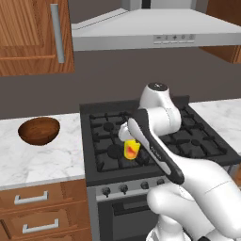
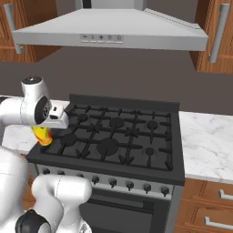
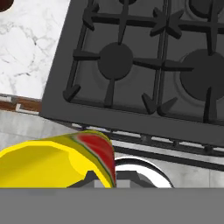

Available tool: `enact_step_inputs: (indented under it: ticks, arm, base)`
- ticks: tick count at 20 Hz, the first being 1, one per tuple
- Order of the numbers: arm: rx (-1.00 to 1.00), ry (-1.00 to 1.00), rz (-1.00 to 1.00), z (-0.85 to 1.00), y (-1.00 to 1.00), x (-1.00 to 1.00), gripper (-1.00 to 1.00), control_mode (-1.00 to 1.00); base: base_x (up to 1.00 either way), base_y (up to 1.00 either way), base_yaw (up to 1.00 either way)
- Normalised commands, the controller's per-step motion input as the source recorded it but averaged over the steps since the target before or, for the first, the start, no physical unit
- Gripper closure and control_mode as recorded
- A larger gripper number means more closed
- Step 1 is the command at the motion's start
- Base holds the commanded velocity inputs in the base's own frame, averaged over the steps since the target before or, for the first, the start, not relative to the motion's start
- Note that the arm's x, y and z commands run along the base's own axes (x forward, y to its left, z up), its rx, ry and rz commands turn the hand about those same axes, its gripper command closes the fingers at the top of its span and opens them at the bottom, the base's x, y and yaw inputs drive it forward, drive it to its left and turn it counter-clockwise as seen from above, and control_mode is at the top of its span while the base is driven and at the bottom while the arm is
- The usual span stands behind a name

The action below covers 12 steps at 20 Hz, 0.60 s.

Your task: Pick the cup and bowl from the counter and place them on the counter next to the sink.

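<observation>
Two task things are well apart. Largest, the dark reddish-brown bowl (image 1: 39, 130) sits on the white marble bench (image 1: 42, 155), at nine o'clock from the black stove (image 1: 155, 141). Smallest, the yellow cup (image 1: 131, 149), red-marked, hangs over the stove's front, grasped by the hand (image 1: 128, 139).

Cup (image 3: 57, 159) showing smooth, glossy yellow plastic-like skin with a red mark; bowl (image 1: 39, 130) appearing as dark polished wood; counter (image 1: 37, 155) presenting veined white marble; stove (image 2: 113, 136) displaying matt black grates; hood (image 2: 109, 28) looking like brushed grey metal.
</observation>
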Motion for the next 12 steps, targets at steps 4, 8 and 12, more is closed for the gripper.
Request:
enact_step_inputs:
  ticks: [4, 8, 12]
  arm:
    - [0.00, -0.08, 0.00, 0.09, -0.66, -0.36, 1.00, -1.00]
    - [0.01, 0.00, 0.00, 0.20, -0.64, -0.43, 1.00, -1.00]
    - [0.00, 0.00, 0.00, 0.26, -0.60, -0.41, 1.00, -1.00]
  base:
    - [0.00, 0.00, 0.00]
    - [0.00, 0.00, 0.00]
    - [0.00, 0.00, 0.00]
